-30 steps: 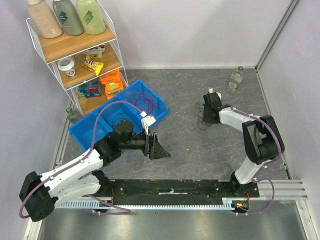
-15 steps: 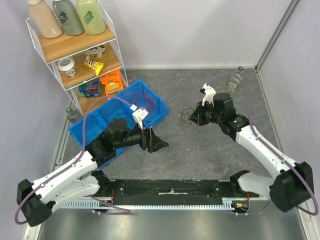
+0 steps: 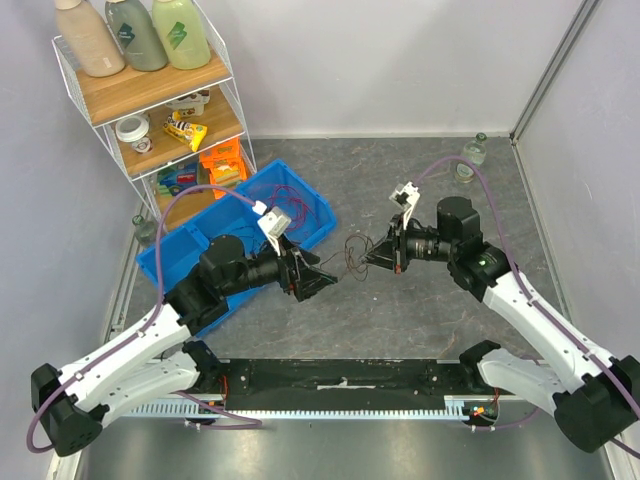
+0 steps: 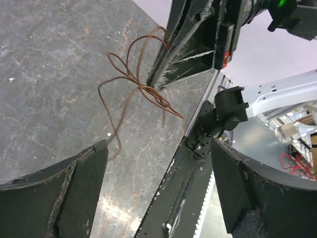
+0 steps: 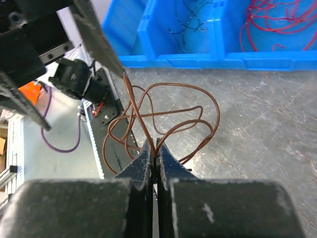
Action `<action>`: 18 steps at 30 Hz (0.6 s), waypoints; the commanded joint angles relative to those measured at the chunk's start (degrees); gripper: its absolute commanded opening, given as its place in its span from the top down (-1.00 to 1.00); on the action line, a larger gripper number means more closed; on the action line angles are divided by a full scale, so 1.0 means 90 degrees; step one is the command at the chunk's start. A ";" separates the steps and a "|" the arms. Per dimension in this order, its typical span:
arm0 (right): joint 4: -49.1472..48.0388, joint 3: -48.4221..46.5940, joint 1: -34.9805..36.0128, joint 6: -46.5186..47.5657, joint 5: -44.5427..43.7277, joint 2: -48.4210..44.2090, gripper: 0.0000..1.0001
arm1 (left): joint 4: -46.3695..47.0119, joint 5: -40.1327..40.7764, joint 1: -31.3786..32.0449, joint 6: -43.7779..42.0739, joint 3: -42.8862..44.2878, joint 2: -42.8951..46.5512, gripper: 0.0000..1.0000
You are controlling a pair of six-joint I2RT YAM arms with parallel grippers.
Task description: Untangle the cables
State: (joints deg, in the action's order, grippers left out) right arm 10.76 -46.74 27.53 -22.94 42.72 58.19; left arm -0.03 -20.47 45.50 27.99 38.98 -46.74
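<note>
My right gripper [image 5: 154,148], clamped on a tangle of brown wire [image 4: 141,88], holds it well above the table [image 3: 420,180] (feather-light and springy, I judge). My left gripper [image 4: 158,153] gapes wide nearby and would best take an outer loop.

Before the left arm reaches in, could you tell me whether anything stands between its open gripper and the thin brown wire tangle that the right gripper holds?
Nothing visible does. The left gripper, jaws wide, faces the tangle of thin brown wire with only bare grey tabletop below the gap. The right gripper pinches the tangle from the far side.
</note>
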 commanded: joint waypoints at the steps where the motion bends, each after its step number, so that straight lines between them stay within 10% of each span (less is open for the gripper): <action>1: -0.0395 0.0027 0.0086 -0.0165 0.0692 -0.0333 1.00 | 0.0306 -0.0380 0.0023 -0.0932 0.0024 0.0057 -0.80; 9: -0.0756 0.0076 0.0154 -0.0498 0.0976 -0.0479 1.00 | 0.0433 -0.0616 0.0033 -0.0912 -0.0112 -0.0314 -0.33; 13: -0.1136 0.0193 0.0203 -0.0790 0.1025 -0.0509 1.00 | 0.0346 -0.0685 0.0023 -0.1020 -0.0083 -0.0207 0.49; 18: -0.1031 0.0194 0.0261 -0.0898 -0.0328 -0.0489 0.46 | -0.0180 -0.0713 0.0023 -0.1273 0.0248 0.0261 0.97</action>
State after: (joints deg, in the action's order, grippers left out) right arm 3.66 -44.86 29.32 -29.23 48.95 54.70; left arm 0.45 -25.17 45.50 20.18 38.02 -48.31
